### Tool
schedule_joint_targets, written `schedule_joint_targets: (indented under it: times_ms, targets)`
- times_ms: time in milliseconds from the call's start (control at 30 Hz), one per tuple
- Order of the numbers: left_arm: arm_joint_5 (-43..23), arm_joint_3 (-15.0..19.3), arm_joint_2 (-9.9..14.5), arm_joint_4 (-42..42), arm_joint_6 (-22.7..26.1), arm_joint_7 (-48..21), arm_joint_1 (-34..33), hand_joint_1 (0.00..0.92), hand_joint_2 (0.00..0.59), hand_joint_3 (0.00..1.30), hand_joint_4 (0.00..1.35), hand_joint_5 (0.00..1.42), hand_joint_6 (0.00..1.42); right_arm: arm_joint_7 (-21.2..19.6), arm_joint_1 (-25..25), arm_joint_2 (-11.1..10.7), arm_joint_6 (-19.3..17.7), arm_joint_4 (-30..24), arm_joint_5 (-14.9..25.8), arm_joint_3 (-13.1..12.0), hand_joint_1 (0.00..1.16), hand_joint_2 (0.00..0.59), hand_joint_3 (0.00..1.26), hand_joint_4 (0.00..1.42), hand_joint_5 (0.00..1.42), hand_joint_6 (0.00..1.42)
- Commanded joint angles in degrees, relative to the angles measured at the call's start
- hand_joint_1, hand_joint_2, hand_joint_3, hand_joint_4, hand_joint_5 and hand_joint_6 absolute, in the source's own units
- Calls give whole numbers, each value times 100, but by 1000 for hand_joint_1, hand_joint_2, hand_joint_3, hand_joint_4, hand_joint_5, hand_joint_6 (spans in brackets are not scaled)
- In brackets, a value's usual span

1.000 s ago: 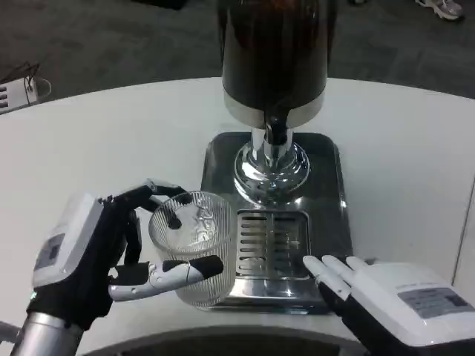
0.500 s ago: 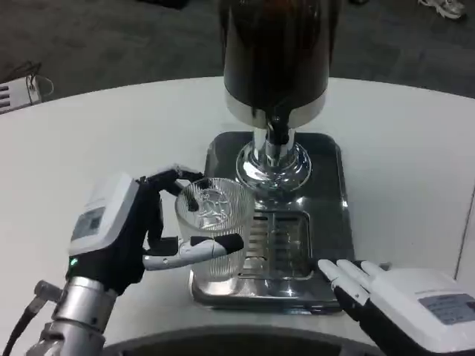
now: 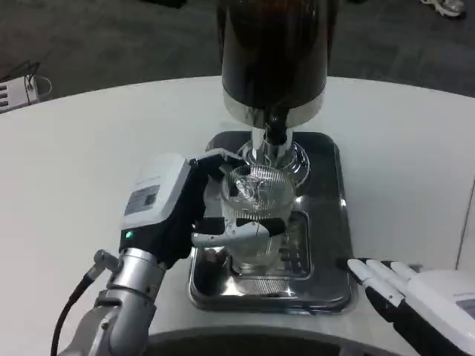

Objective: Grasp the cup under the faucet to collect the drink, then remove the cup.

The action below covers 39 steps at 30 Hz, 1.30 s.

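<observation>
Nearest the camera, the right hand (image 3: 419,300) is hovering flat over the round white table (image 3: 89,148) at the lower right, fingers stretched out and apart, holding nothing. Just beyond it, the shiny square steel drip tray (image 3: 334,230) is lying with its slotted grate in the middle. Over that grate the left hand (image 3: 197,215) is gripping the clear ribbed glass cup (image 3: 256,208), thumb across the front wall and fingers curling round the back. The cup is looking empty, so probably light now, but it is rigid, smooth and breakable; filling will likely be adding weight, and a mid-wall wrap like this one should be guarding against slipping. Directly behind and above the rim, the short black faucet (image 3: 275,133) is hanging from the tall dark dispenser with its chrome pedestal (image 3: 274,67). That spout and pedestal are crowding the cup's far side, so lifting straight up would risk a knock.
</observation>
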Motion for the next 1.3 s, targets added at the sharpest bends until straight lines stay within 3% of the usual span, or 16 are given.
schedule_joint_targets:
  times_ms: [33, 200, 433, 700, 1100, 1300]
  targets:
    - [71, -158, -79, 199, 64, 242, -255, 521, 0, 990, 1098, 1260, 1424, -80, 73, -145, 17, -79, 265, -214, 536, 468, 0, 0, 0, 0]
    - [114, -281, -47, 230, 216, 251, -318, 504, 0, 942, 1039, 1223, 1401, -112, 124, -287, 132, -79, 452, -338, 536, 468, 0, 0, 0, 0]
    - [140, -286, 22, 120, 360, 347, -278, 411, 0, 811, 881, 1146, 1379, -153, 139, -511, 382, -79, 530, -296, 536, 468, 0, 0, 0, 0]
    - [164, -297, 125, 59, 543, 340, -284, 183, 6, 641, 622, 1084, 1292, -239, 117, -813, 702, -79, 584, -116, 537, 468, 3, 0, 0, 0]
    - [44, -320, 189, -2, 531, 195, -353, 146, 6, 408, 417, 916, 1218, -468, 142, -1244, 1175, -79, 616, 166, 538, 468, 14, 0, 0, 0]
    - [-89, -353, 162, -37, 471, -98, -415, 132, 9, 205, 211, 660, 1066, -570, 209, -1402, 1349, -79, 672, 224, 538, 468, 17, 0, 0, 0]
